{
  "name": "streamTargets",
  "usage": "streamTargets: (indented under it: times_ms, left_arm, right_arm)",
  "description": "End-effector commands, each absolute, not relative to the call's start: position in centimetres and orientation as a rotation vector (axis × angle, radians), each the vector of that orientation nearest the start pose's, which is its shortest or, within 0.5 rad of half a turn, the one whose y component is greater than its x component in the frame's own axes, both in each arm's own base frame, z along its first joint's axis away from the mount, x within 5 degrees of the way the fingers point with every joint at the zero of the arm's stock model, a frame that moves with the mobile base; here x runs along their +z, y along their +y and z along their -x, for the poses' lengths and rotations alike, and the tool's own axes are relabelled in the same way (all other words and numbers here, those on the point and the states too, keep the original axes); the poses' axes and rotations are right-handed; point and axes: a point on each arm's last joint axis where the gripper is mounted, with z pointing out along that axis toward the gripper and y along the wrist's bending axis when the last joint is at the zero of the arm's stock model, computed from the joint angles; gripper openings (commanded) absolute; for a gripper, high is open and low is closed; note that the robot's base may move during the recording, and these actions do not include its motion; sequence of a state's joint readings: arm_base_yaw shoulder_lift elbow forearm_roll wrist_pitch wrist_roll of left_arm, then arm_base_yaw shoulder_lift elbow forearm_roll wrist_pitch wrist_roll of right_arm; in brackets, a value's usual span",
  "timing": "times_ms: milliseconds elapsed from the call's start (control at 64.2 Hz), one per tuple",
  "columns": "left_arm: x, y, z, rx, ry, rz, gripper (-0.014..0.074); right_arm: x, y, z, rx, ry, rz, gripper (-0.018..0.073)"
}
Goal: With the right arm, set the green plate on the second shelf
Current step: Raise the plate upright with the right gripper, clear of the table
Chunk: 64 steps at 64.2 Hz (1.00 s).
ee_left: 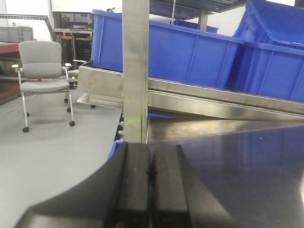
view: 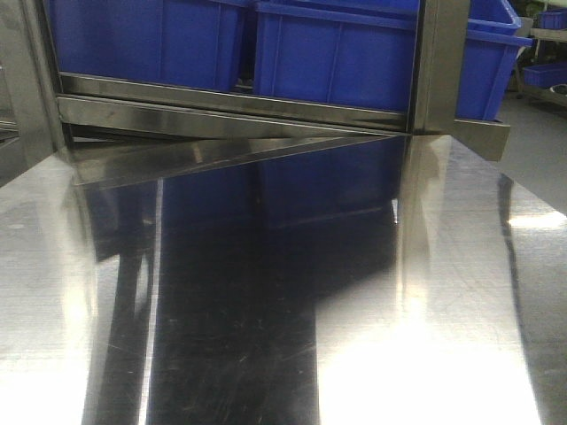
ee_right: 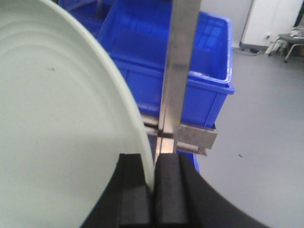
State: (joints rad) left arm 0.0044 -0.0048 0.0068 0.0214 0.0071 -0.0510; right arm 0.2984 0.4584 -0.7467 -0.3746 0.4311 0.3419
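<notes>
The right hand [ee_right: 153,187] pinches the rim of the green plate [ee_right: 57,123], blue bins [ee_right: 142,57] behind it. The left hand [ee_left: 151,173] is pressed together, empty, by the bench [ee_left: 237,161].

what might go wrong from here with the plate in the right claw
The right claw holds the green plate only by a narrow bit of its rim, so the plate may slip or swing as the arm moves. The steel post stands ahead, right beside the plate's edge in the wrist view, with a blue bin behind it. A careless push forward could knock the plate against them.
</notes>
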Motion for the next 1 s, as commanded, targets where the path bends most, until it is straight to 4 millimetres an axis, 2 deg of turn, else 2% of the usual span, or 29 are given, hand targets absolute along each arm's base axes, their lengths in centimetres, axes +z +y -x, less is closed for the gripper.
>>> streamTargets:
  times_ms: [0,327,467,686,857,982]
  left_arm:
    - [20.4,0.0,-5.7,-0.033,1.450,0.029,0.0130]
    - [20.4,0.0,-5.7,-0.033,1.450,0.029,0.0130]
    - [20.4,0.0,-5.7,-0.033,1.450,0.029,0.0130]
    - [20.4,0.0,-5.7,-0.033,1.450,0.029,0.0130]
    - [20.4,0.0,-5.7,-0.033,1.450,0.029,0.0130]
    - [20.4,0.0,-5.7,-0.033,1.450,0.029,0.0130]
  right_arm:
    - [39.6,0.9,-7.3,0.157,1.399,0.053,0.0054]
    - [29.2,0.2,-6.7,0.095,1.501,-0.014,0.0054]
    - [26.1,0.5,-6.0,0.119,1.418,0.010,0.0054]
    - [23.4,1.0,-6.2,0.160,1.373,0.054,0.0054]
    - [22.3,1.0,-6.3,0.150,1.395,0.059,0.0054]
    - [22.3,0.7,-6.2,0.121,1.384,0.029,0.0054]
